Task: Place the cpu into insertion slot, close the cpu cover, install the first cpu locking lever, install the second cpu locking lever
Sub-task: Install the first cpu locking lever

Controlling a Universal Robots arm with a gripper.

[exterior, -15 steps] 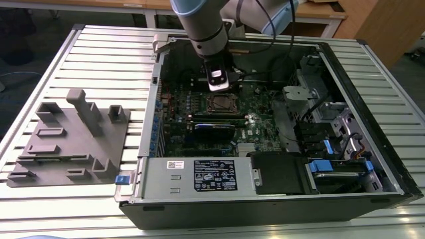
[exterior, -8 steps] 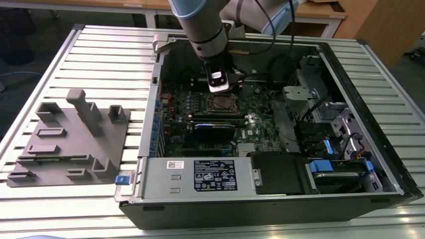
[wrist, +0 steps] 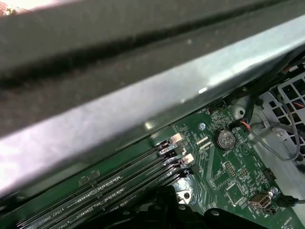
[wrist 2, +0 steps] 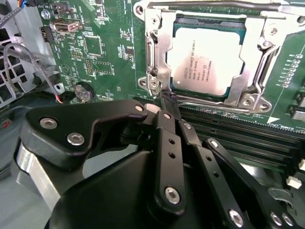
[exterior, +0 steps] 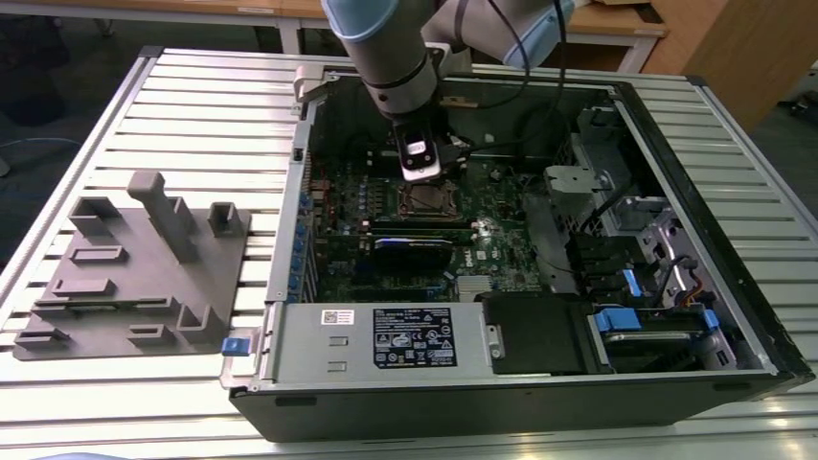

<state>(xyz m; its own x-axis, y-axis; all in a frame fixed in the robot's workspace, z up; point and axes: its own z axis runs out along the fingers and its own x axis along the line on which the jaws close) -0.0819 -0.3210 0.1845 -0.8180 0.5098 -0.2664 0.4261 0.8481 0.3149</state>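
Observation:
The cpu (wrist 2: 207, 59), a dull silver square, lies flat in the insertion slot (exterior: 428, 201) on the green motherboard. The cpu cover (wrist 2: 156, 52), a silver frame, lies down around it with the chip showing through its window. One thin locking lever (wrist 2: 214, 105) runs along the socket edge beside the memory slots. Another lever (wrist 2: 214, 5) runs along the opposite edge. My gripper (wrist 2: 167, 99) is shut, its black fingers together, with the tip at the socket corner where the near lever ends. In the exterior view the gripper (exterior: 422, 174) hangs just above the socket inside the open case.
Long black memory slots (wrist 2: 238, 136) lie right beside the socket and the gripper. A coin battery (wrist 2: 83, 90) and cables sit to one side. The case wall (wrist: 143, 109) stands close by. A grey fixture block (exterior: 134, 278) rests on the table at the exterior view's left.

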